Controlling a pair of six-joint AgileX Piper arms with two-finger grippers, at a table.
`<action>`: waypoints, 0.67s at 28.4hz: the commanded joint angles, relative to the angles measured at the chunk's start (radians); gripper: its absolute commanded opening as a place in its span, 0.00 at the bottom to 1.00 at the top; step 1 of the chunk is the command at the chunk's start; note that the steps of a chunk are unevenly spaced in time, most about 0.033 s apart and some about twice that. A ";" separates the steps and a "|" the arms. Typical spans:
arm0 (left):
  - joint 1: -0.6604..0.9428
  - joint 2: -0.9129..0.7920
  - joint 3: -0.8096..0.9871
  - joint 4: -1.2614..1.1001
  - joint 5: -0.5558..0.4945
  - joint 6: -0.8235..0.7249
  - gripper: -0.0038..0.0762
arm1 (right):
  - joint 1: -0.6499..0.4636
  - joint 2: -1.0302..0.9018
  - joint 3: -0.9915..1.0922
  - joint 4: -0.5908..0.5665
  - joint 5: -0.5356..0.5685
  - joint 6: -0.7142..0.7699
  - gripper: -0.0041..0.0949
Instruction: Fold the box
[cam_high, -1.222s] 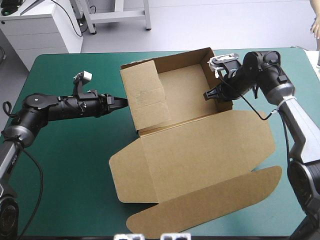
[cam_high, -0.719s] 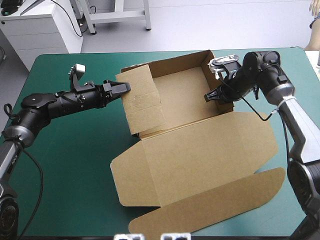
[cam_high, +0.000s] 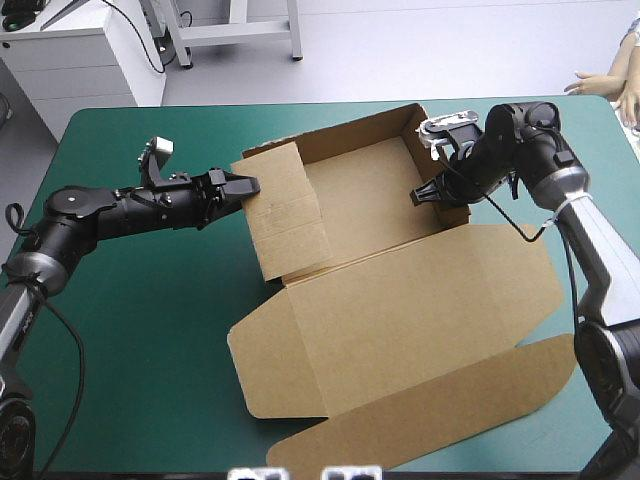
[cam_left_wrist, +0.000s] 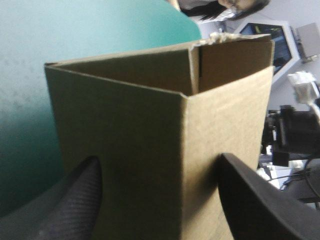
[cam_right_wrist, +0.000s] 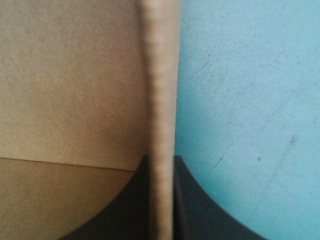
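Advanced, left gripper (cam_high: 250, 186) spreads fingers astride the brown cardboard box (cam_high: 400, 310); right gripper (cam_high: 420, 196) pinches its stiff, seemingly light wall.

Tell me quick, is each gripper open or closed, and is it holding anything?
Left gripper: open, straddling a raised corner of the box.
Right gripper: closed on the edge of the box's wall.

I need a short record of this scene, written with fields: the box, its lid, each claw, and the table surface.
box: brown, an open tray with walls raised
lid: flat, on the side toward the table's near edge
left claw: open, the box's left wall between its fingers
right claw: shut on the box's right wall
surface: teal-green cover
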 joint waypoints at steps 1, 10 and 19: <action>-0.036 -0.066 -0.047 0.127 -0.020 -0.127 0.64 | -0.002 -0.051 -0.037 0.036 -0.047 0.008 0.02; -0.296 -0.140 -0.154 0.786 -0.195 -0.689 0.64 | 0.010 -0.054 -0.054 0.038 -0.088 0.025 0.03; -0.397 -0.138 -0.158 1.126 -0.203 -1.092 0.64 | 0.017 -0.054 -0.111 0.049 -0.059 0.025 0.03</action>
